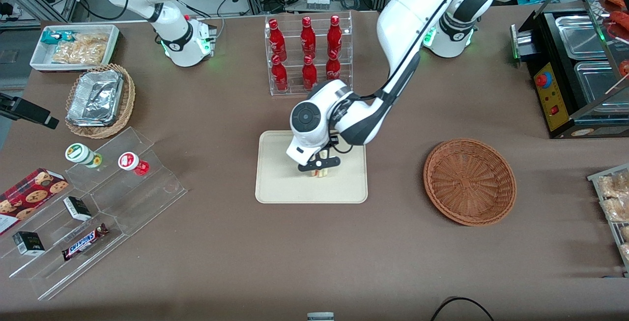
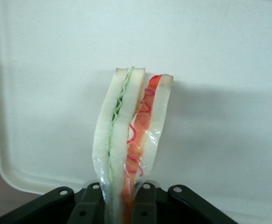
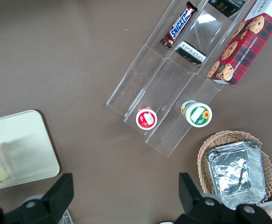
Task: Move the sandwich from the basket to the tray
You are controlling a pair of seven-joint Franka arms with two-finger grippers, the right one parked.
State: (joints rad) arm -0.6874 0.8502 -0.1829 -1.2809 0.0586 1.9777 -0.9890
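A white bin (image 1: 34, 60) of bagged snacks sits toward the parked arm's end of the table, and nearer the front camera a tan wicker basket (image 1: 128, 96) holds foil containers (image 1: 96, 97). Nearer still, a clear stepped rack (image 1: 147, 183) carries two small tubs, a cookie box and a Snickers bar (image 1: 84, 242). At mid-table the cream tray (image 1: 275, 183) bears the sandwich (image 1: 320, 172), standing on edge and pinched between the fingers of the gripper (image 1: 319, 165). The wrist view shows its green and red filling layers running down into the jaws, and the arm's body hides most of it in the front view. A bottle rack (image 1: 309, 55) stands farther back. The reddish-brown basket (image 1: 469, 181) lies toward the working arm's end.
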